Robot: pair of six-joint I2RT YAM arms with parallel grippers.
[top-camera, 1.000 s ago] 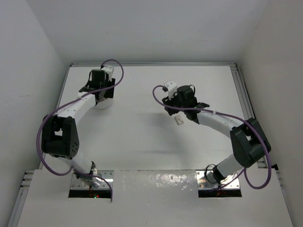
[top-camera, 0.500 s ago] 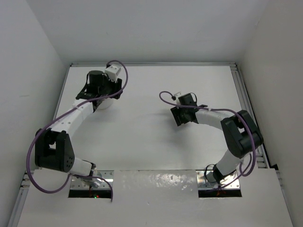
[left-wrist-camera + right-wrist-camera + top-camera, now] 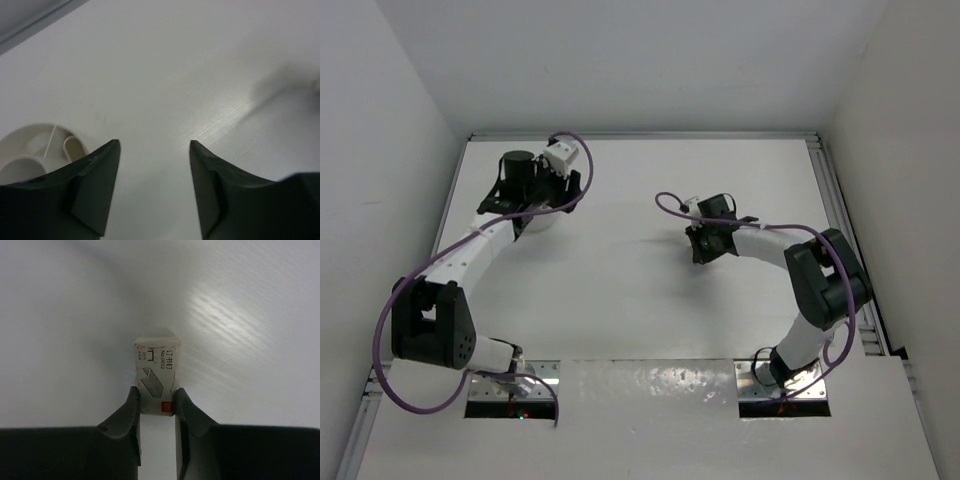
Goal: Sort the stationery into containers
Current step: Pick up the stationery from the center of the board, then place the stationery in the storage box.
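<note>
The white bowl (image 3: 35,145) is running off the left wrist view's edge and hiding behind a finger (image 3: 95,190) of the left end effector (image 3: 155,145), its contents too blurred to name. The near end of the small white block (image 3: 156,365) is hiding between the fingers (image 3: 125,425) of the right end effector (image 3: 156,391).

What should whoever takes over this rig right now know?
Left gripper: open, empty, over the table beside the white bowl.
Right gripper: shut on the white staple box; whether it is lifted cannot be told.
Done: the bowl holds some items, too hidden to name.
Left: take the staple box to a container; no other loose stationery shows.
</note>
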